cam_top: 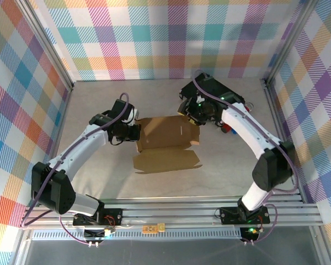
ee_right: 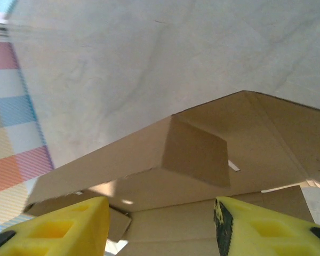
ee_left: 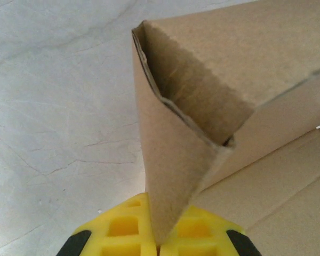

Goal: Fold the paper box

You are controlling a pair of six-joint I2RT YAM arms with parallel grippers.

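Note:
The paper box is a brown cardboard sheet in the middle of the table, its front panel flat and its back part raised. My left gripper is at the box's left edge. In the left wrist view its yellow fingers are shut on an upright corner flap. My right gripper hangs over the box's back right corner. In the right wrist view its fingers stand apart, with the raised wall and a folded tab just beyond them and nothing pinched.
Plaid walls with metal posts close in the table on three sides. A small red and blue object lies by the right arm. The aluminium rail with both arm bases runs along the near edge.

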